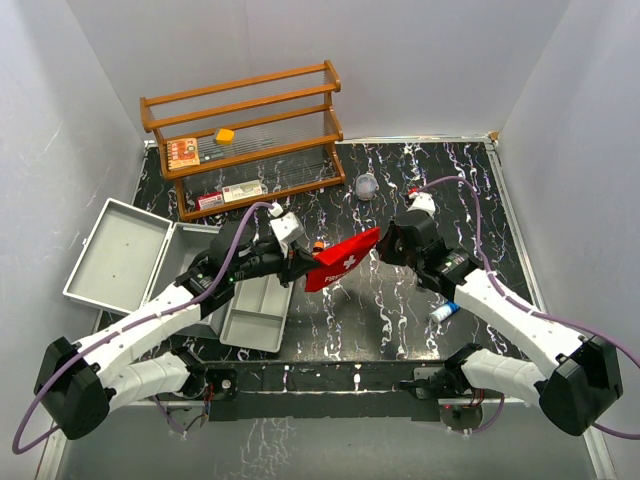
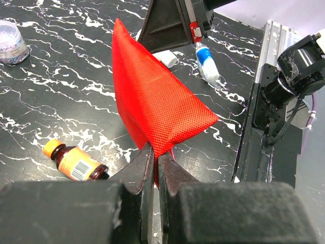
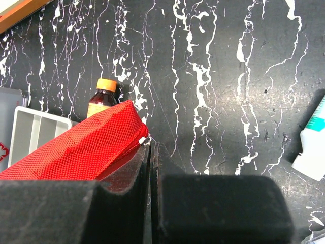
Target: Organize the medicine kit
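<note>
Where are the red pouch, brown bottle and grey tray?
red pouch [image 1: 345, 262]: top view, mid fabric beside the white cross.
brown bottle [image 2: 77, 163]: left wrist view, on its label.
grey tray [image 1: 258, 312]: top view, bare floor of the tray.

White walls [image 1: 420, 60], black marbled tabletop [image 1: 350, 320]

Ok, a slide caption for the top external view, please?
Left hand and right hand grip a red first-aid pouch beside the open medicine kit.
</note>
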